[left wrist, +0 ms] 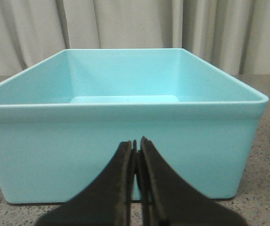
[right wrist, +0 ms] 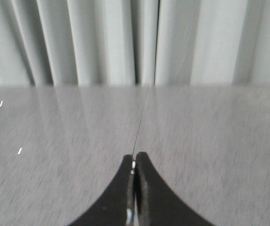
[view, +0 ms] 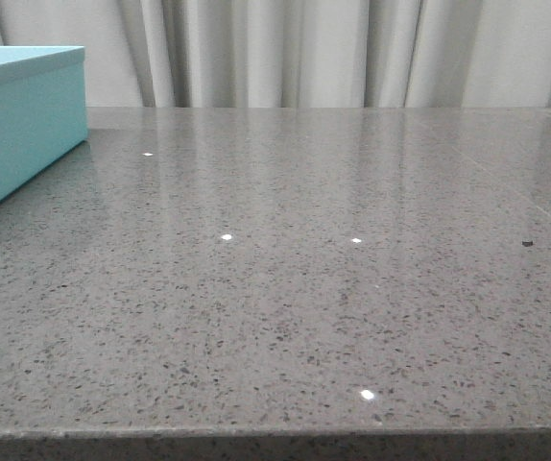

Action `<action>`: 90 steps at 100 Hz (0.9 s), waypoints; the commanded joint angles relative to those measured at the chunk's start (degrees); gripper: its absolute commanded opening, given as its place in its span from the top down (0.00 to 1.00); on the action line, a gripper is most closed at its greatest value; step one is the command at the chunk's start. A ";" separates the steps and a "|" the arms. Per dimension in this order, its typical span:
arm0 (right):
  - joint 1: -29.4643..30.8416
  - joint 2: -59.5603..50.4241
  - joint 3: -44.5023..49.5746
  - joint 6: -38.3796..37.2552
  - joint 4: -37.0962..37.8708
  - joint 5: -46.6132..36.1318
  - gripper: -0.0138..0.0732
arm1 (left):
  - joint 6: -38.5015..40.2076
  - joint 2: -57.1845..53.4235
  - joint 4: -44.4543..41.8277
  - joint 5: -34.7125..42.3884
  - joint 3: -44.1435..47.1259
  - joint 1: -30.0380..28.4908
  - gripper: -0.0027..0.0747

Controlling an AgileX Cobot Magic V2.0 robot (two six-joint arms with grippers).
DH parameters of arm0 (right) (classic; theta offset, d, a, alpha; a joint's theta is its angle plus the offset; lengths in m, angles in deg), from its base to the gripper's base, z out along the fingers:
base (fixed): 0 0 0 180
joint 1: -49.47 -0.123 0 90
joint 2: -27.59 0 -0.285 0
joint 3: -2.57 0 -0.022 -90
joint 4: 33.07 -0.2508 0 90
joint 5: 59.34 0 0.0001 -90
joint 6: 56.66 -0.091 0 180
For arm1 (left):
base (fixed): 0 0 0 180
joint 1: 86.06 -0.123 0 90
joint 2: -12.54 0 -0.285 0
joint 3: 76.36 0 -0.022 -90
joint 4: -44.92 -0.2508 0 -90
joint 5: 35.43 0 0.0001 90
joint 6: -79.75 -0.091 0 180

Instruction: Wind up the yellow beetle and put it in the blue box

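The blue box (view: pixel 21 120) stands at the table's far left in the front view, cut off by the frame edge. In the left wrist view the blue box (left wrist: pixel 125 141) fills the picture, open-topped, and what shows of its inside is bare. My left gripper (left wrist: pixel 136 142) is shut with nothing in it, close in front of the box's near wall. My right gripper (right wrist: pixel 135 157) is shut and holds nothing, well above bare table. The yellow beetle is out of view in every frame. Neither gripper shows in the front view.
Grey speckled stone table (view: pixel 285 288) with its front edge (view: pixel 275 437) near the camera. Pale curtains (view: pixel 304 53) hang behind the table. A thin seam (right wrist: pixel 142 117) runs across the tabletop ahead of the right gripper. A small dark speck (view: pixel 527 243) lies at the right.
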State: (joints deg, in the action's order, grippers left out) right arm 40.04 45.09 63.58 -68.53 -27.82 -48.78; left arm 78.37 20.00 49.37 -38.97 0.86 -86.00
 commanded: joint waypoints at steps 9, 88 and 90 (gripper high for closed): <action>4.42 -2.43 5.64 1.55 1.32 -20.59 0.92 | 0.50 -1.87 0.41 4.36 1.21 0.46 0.99; 7.12 -11.63 16.96 5.52 -2.31 -9.81 0.92 | 0.50 -1.87 0.41 4.36 1.21 0.46 0.99; 7.12 -11.63 16.96 5.52 -2.31 -9.81 0.92 | 0.50 -1.87 0.41 4.36 1.21 0.46 0.99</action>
State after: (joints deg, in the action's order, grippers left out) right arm 46.63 34.83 81.47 -63.52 -30.02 -54.53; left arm 78.37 20.00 49.37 -39.06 0.86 -86.00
